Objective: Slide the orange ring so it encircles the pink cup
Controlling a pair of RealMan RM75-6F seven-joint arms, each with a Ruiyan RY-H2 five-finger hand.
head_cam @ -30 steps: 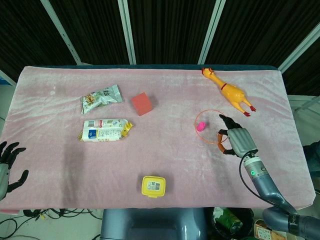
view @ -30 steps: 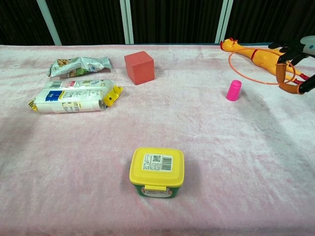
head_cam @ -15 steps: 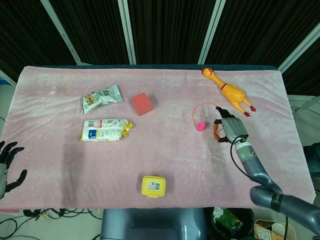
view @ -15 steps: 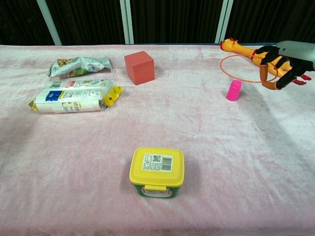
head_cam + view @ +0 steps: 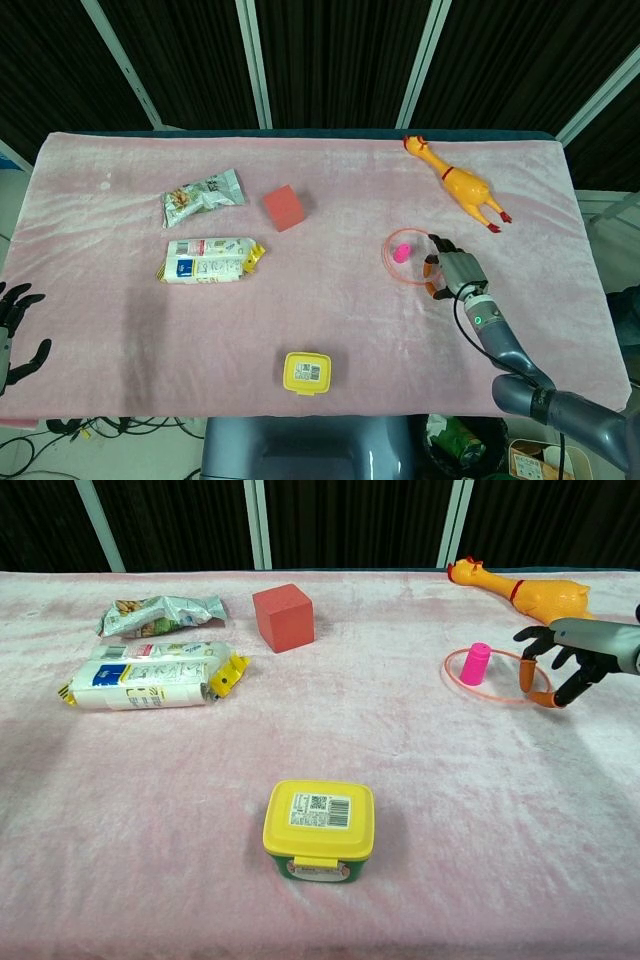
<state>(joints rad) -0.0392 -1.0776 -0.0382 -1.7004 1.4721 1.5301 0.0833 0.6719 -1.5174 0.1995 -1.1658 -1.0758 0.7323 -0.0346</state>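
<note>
Fingers (image 5: 537, 692) of the right hand (image 5: 565, 665) are curling down onto the near-right edge of the orange ring (image 5: 452, 679), apparently pinching its rim, though the exact contact is hard to make out. That ring is lying flat on the pink surface (image 5: 430, 810) and is circling the pink cup (image 5: 477, 664), which is standing upright inside it toward the left side. In the head view the same hand (image 5: 448, 272) is sitting just right of the cup (image 5: 400, 250). Beyond it, a rubber chicken (image 5: 520, 589) is lying near the far edge. Over at the near-left corner, the left hand (image 5: 12, 330) is hanging off the surface with its fingers spread and holding nothing.
</note>
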